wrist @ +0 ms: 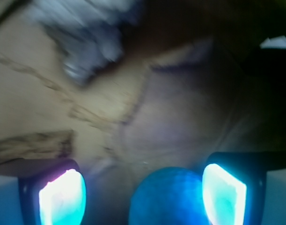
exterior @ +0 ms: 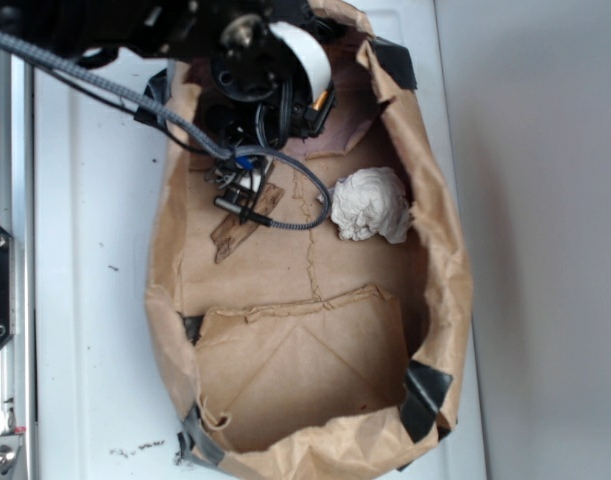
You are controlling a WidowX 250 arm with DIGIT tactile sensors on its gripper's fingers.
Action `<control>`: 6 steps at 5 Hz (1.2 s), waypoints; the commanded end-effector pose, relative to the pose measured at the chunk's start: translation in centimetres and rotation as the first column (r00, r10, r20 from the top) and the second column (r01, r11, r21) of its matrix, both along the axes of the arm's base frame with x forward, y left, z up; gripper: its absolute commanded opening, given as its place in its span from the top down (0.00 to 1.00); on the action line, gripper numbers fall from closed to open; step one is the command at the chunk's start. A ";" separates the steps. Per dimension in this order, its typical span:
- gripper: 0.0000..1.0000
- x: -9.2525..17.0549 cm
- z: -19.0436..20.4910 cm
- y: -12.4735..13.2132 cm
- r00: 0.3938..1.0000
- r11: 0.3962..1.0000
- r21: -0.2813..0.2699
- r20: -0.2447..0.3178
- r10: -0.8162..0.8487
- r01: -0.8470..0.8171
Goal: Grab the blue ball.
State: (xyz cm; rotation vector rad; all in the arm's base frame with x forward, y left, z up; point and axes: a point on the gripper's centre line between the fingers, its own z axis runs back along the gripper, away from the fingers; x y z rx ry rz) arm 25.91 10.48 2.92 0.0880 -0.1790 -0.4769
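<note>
Hand [wrist: 143, 192] spread wide, grasping nothing, fingers [wrist: 63, 197] straddling blue ball [wrist: 168, 197], ball nearer one finger. Approach step still under way by the look of it; next calls for centring on the ball before closing. Beyond, torn paper-bag floor [wrist: 171, 117]; farther off, crumpled white paper wad [exterior: 372, 204].

End effector [wrist: 143, 192] lowered inside bag, fingers [wrist: 63, 197] spread apart; arm reaches in from top edge.
</note>
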 end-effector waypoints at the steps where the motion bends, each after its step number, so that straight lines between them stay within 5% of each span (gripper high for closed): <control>1: 0.00 -0.3 1.4 1.8 0.999 0.999 0.001 -0.008 -0.040 0.040; 5: 0.00 -0.6 1.5 4.3 0.997 0.999 0.047 -0.075 0.022 -0.018; 6: 0.00 -0.2 -0.4 3.4 0.998 0.988 0.150 -0.058 0.040 -0.031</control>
